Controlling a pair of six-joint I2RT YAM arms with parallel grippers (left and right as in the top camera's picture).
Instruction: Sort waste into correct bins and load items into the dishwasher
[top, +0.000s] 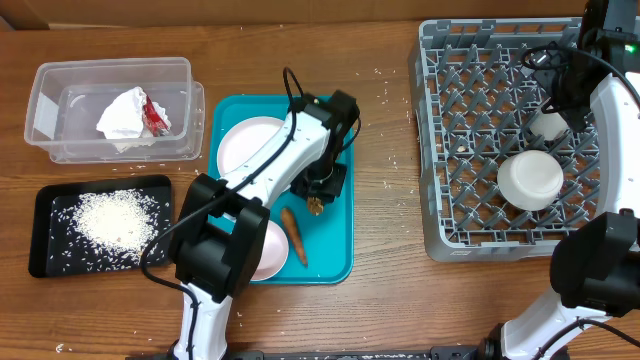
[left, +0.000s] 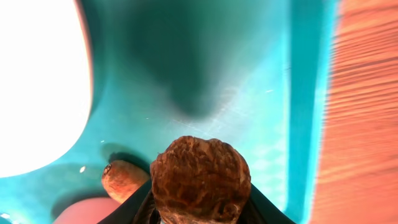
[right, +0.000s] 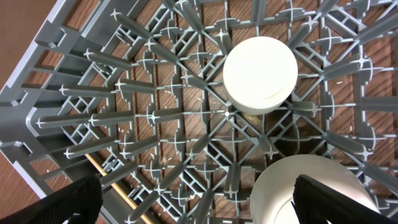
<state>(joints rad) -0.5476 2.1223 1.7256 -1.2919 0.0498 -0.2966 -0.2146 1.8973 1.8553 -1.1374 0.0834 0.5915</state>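
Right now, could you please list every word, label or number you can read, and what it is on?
No text is readable in any view.
The red scrap with the crumpled paper in the clear tub may carry print, but it is too small to tell.

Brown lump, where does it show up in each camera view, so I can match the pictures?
Overhead: the brown lump is mid-picture, over the teal tray, at the tip of the left gripper.
Left wrist: bottom centre, close up between the gripper's fingers.
Right wrist: not in it.
Shared landmark: the teal tray, seen in the overhead and left wrist views only.
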